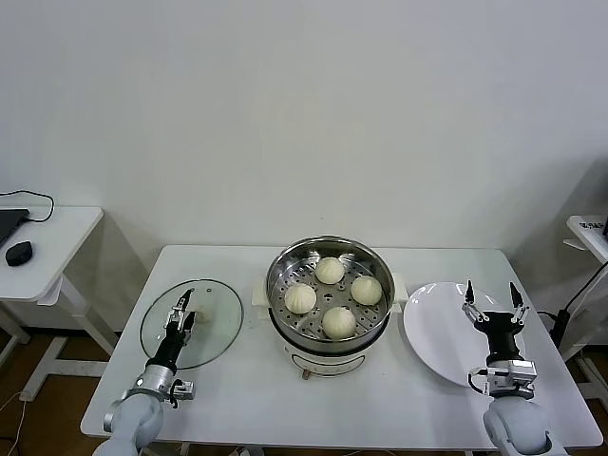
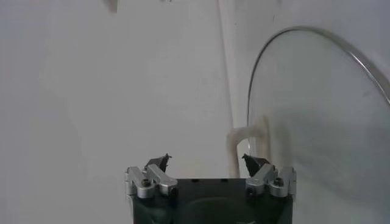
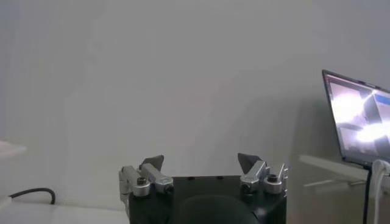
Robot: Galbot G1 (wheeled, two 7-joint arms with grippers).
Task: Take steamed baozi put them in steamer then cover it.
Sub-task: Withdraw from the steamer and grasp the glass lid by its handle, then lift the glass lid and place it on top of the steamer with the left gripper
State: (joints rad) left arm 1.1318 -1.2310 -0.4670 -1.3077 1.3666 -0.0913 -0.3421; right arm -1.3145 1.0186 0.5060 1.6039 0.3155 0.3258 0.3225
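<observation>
The left hand (image 1: 184, 309) hangs over the glass cover (image 1: 191, 323), its two dark fingers apart and holding nothing. In the left wrist view, the left hand (image 2: 207, 162) has its fingertips spread wide, with the cover's white handle (image 2: 244, 143) just beyond them and the cover's metal rim (image 2: 317, 36) curving off to one side. The cover lies flat on the white bench (image 1: 237, 399), directly under this hand.

Beyond the left hand, toward the middle of the bench, stands the steamer (image 1: 330, 304), a shiny steel pot on a white base. Four steamed baozi (image 1: 330, 271) sit apart from one another on its perforated floor. The pot is uncovered.

The right hand (image 1: 493, 302) is raised on the far side of the steamer from the left hand, fingers pointing up and spread apart, empty. In the right wrist view, the right hand (image 3: 201, 163) faces a pale wall, with an open laptop (image 3: 359, 119) off to one side. Below and around this hand lies a flat white plate (image 1: 437, 332), bare, between the hand and the steamer.

Well beyond the left hand, away from the steamer, a separate white desk (image 1: 47, 252) carries a black mouse (image 1: 18, 253).
</observation>
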